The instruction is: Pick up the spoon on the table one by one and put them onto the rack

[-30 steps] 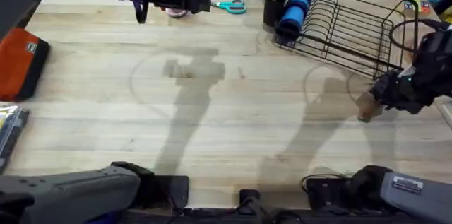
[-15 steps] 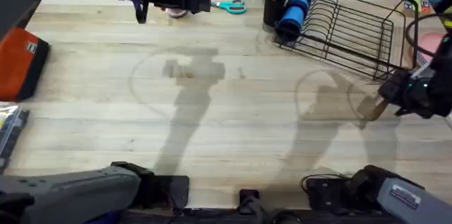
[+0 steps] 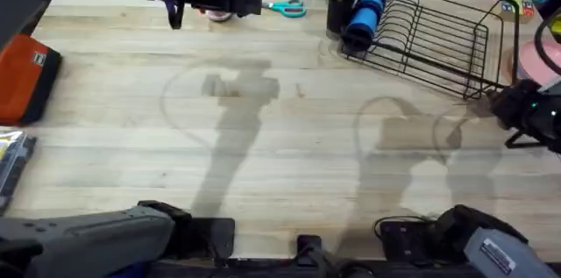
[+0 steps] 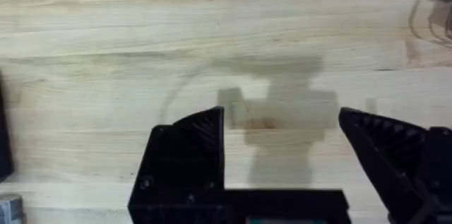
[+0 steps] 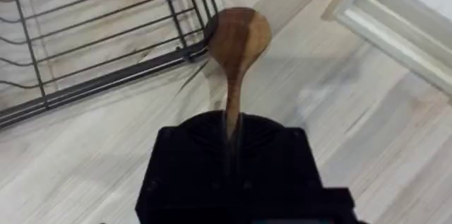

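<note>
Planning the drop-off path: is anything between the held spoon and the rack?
Nothing visible. The right gripper holds the spoon by its handle, its bowl right beside the rack edge, only bare table beneath.

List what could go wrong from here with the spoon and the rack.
1. The right gripper holds the spoon by the thin handle alone, bowl sticking out; it may swivel or slip in the grip.
2. The bowl sits right at the rack's corner wire, so moving on could snag or knock it.
3. The tall cup is at the rack's far end, beside a blue roll; reaching there risks bumping wires.
</note>
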{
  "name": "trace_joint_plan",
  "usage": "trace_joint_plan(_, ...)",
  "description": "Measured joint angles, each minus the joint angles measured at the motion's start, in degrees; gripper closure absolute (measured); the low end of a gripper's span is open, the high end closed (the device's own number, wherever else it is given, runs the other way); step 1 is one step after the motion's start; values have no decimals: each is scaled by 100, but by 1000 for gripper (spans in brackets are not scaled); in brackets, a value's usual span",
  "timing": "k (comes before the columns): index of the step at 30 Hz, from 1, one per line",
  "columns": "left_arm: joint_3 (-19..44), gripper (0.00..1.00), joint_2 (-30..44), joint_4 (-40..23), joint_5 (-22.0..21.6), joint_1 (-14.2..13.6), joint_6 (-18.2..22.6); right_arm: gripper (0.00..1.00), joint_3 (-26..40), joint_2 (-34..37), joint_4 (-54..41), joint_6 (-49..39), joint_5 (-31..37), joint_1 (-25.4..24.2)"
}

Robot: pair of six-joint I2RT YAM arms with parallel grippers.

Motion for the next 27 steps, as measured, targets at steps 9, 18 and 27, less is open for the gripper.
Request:
trace_joint_plan(9,0,7,0,0,0,0,0,970,0,-95,-341,1,412,-16)
trace_joint_plan(18,0,7,0,0,0,0,0,970,-2,-85,-329,1,777,-160)
trace_joint_plan(27,0,6,0,0,-2,0,0,970,-4,-843,-30,2,822,-160)
